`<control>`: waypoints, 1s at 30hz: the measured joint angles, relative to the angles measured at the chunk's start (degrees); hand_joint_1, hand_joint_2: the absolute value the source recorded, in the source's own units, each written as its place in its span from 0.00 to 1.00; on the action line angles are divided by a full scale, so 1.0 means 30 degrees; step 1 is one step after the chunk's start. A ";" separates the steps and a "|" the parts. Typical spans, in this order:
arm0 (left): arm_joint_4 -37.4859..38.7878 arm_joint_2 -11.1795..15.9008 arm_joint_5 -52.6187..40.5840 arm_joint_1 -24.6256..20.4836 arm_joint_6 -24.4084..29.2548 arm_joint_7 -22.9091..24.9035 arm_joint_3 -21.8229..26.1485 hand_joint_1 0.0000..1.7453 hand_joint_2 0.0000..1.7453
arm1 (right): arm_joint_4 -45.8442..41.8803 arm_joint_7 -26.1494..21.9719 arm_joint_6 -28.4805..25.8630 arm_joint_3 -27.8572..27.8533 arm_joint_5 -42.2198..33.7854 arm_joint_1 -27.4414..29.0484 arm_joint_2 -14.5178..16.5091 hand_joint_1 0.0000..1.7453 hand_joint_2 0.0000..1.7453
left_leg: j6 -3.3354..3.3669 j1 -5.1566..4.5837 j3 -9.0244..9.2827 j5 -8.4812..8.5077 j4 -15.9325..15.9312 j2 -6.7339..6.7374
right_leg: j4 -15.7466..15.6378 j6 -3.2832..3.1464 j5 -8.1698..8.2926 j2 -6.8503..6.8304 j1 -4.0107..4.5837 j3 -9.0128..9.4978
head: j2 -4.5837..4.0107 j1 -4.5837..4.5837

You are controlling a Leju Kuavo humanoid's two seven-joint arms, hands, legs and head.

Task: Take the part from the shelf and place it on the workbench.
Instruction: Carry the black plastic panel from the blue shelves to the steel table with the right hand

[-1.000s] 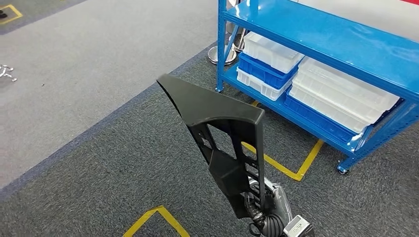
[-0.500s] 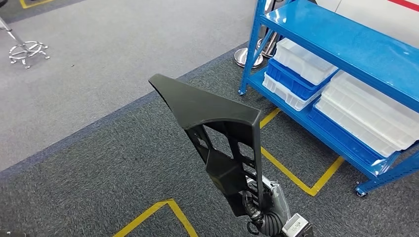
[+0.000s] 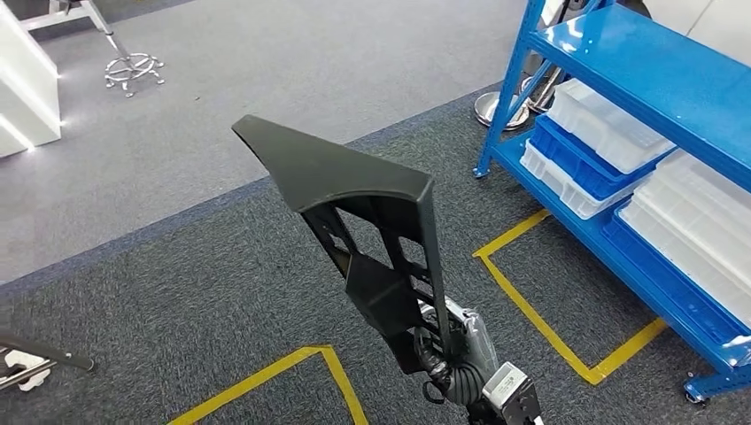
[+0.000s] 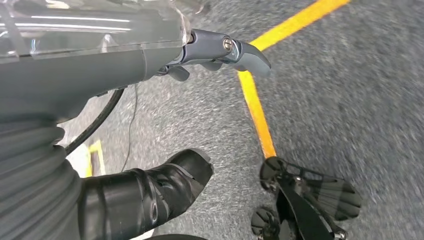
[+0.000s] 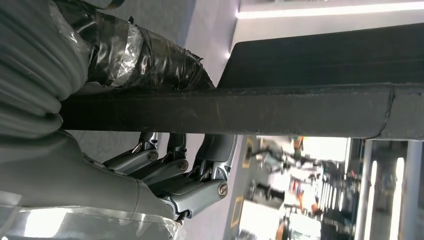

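The right hand (image 5: 165, 175) is clasped around the lower end of the black part (image 3: 354, 221), thumb on one face and the darker fingers (image 5: 200, 160) curled against the other, so the rib of the part is clamped between them. Gripping it low and holding it upright lets the broad triangular top stand clear of the robot's body and the floor, which looks sensible for carrying a long, top-heavy piece. The left hand (image 4: 200, 55) hangs by the robot's side above the grey carpet (image 3: 177, 292), fingers loosely apart and holding nothing, apparently kept out of the way. Off to the right stands the blue shelf (image 3: 611, 53) with its white and blue bins (image 3: 602, 124), well apart from the part. By my judgement the part is off the shelf and in transit; setting it on the desk is not yet done.
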 joint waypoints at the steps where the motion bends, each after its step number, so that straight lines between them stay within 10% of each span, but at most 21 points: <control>1: -0.0011 0.0029 0.0004 0.0028 -0.0009 0.0002 0.0038 0.00 1.00 | 0.0062 0.0000 0.0000 0.0062 0.0000 -0.0073 0.0035 1.00 1.00 | 0.0032 -0.0023 0.0728 0.0544 -0.1373 0.0390 | 0.0002 0.0058 -0.0045 -0.0182 0.0023 0.0054 | 0.0000 0.0000; 4: -0.0036 0.0071 0.0053 0.0029 -0.0033 0.0009 0.0109 0.00 1.00 | 0.0184 0.0009 0.0005 0.0222 -0.0025 -0.0311 0.0111 1.00 1.00 | 0.0317 -0.0218 0.1847 0.1136 -0.3613 0.1034 | 0.0018 0.0321 -0.0153 -0.0610 0.0187 0.0168 | 0.0000 0.0026; 6: -0.0056 0.0073 0.0120 0.0054 -0.0033 0.0020 0.0202 0.00 1.00 | 0.0300 0.0038 0.0025 0.0416 -0.0089 -0.0552 0.0169 1.00 1.00 | 0.0559 -0.0263 0.1809 0.1185 -0.3685 0.0707 | -0.0035 0.0528 -0.0173 -0.0800 0.0218 0.0241 | 0.0000 0.0035; 9: -0.0071 0.0073 0.0244 0.0039 -0.0020 0.0066 0.0408 0.00 1.00 | 0.0475 0.0142 0.0055 0.0712 -0.0233 -0.0915 0.0260 1.00 1.00 | 0.0935 -0.0159 0.1911 0.1351 -0.3939 0.0256 | 0.1097 0.0779 -0.1019 0.0241 0.0100 -0.0195 | 0.0000 0.0036; 12: -0.0087 0.0079 0.0353 -0.0037 0.0044 0.0140 0.0569 0.00 1.00 | 0.0692 0.0211 0.0035 0.0847 -0.0290 -0.1014 0.0269 1.00 1.00 | 0.1112 -0.0207 0.1868 0.1390 -0.3933 -0.0304 | 0.4513 0.0776 -0.2498 0.1014 0.0079 -0.1925 | 0.0000 0.0035; 15: -0.0091 0.0079 0.0361 -0.0090 0.0102 0.0208 0.0652 0.00 1.00 | 0.0933 0.0239 -0.0004 0.0936 -0.0348 -0.1086 0.0266 1.00 1.00 | 0.1124 -0.0285 0.1886 0.1366 -0.3831 -0.1052 | 0.4035 0.0604 -0.1283 0.1181 0.0136 -0.1977 | 0.0000 0.0036; 18: -0.0091 0.0017 0.0282 -0.0162 0.0115 0.0246 0.0700 0.00 1.00 | 0.0991 0.0229 -0.0031 0.0954 -0.0408 -0.1147 0.0244 1.00 1.00 | 0.1022 -0.0302 0.1810 0.1359 -0.3735 -0.1657 | 0.0734 0.0219 0.0360 0.2142 0.0205 -0.0720 | 0.0000 0.0035; 21: -0.0095 -0.0007 0.0233 -0.0198 0.0095 0.0248 0.0709 0.00 1.00 | 0.0989 0.0215 -0.0036 0.0943 -0.0472 -0.1132 0.0209 1.00 1.00 | 0.0689 -0.0202 0.1635 0.1446 -0.3788 -0.2137 | 0.0048 0.0090 0.0416 0.2160 0.0254 -0.0457 | 0.0000 0.0038; 24: -0.0117 0.0037 0.0182 -0.0228 0.0091 0.0235 0.0716 0.00 1.00 | 0.0980 0.0208 -0.0038 0.0931 -0.0554 -0.1142 0.0202 1.00 1.00 | 0.0396 -0.0229 0.1266 0.0891 -0.2924 -0.1311 | -0.0383 -0.0114 0.0566 0.1584 0.0073 -0.0173 | 0.0000 -0.0044; 27: -0.0120 0.0051 0.0016 -0.0379 0.0087 0.0224 0.0716 0.00 1.00 | 0.0973 0.0193 -0.0035 0.0865 -0.0603 -0.1003 0.0175 1.00 1.00 | 0.0110 -0.0064 -0.0327 -0.0658 0.0357 -0.0375 | -0.0458 -0.0194 0.0544 0.0870 0.0060 -0.0086 | 0.0000 -0.0117; 30: -0.0120 0.0091 -0.0135 -0.0415 0.0078 0.0255 0.0716 0.00 1.00 | 0.0965 0.0199 -0.0025 0.0763 -0.0603 -0.0775 0.0076 1.00 1.00 | -0.0131 0.0125 -0.0322 -0.0086 0.0333 -0.0097 | -0.0399 -0.0068 0.0427 0.0213 -0.0006 -0.0033 | 0.0000 -0.0120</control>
